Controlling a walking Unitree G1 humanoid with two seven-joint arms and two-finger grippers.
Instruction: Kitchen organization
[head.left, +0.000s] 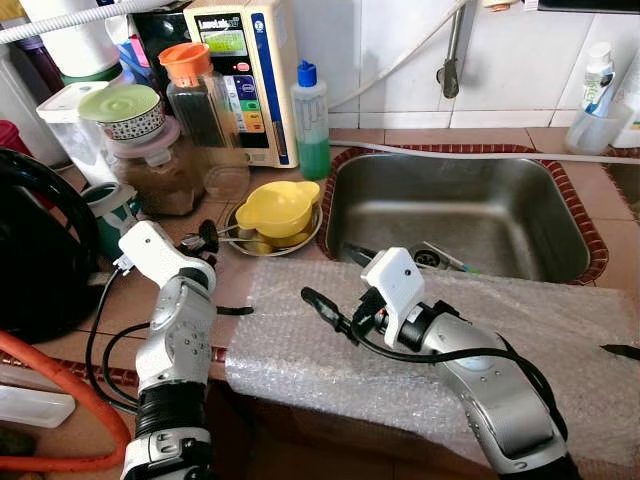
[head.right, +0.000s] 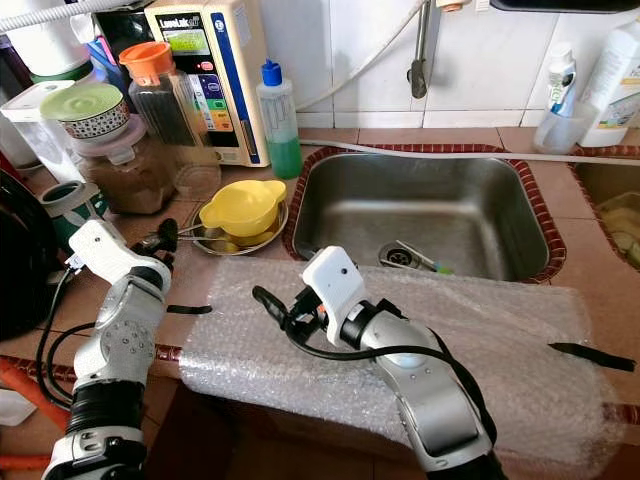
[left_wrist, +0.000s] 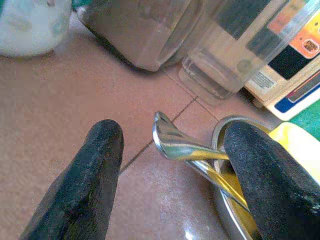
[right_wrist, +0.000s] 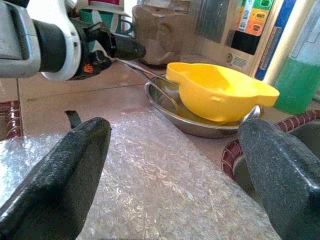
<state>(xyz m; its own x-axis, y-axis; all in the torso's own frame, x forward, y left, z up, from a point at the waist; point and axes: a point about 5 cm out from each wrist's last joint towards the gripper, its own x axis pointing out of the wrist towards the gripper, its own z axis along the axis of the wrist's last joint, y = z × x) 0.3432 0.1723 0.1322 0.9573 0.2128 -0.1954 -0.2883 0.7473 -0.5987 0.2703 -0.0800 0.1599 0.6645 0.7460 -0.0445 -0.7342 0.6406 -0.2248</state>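
Fingers of the left gripper (left_wrist: 170, 165) stand spread open with nothing gripped, one on each side of the spoon handles (left_wrist: 182, 147), which reach out of the steel dish (head.left: 300, 240) toward them. At least two handles show. One yellow bowl (head.left: 277, 207) sits in that dish. The right gripper (right_wrist: 175, 170), also open and empty, hovers farther off above one bubble wrap sheet (head.left: 330, 370) on the surface.

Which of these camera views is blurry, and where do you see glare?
Left wrist view: soft throughout, the left gripper fingers and spoon handle blurred. Right wrist view: near fingers blurred, yellow bowl sharper. Head views: crisp, daylight glare on the bubble wrap and sink.
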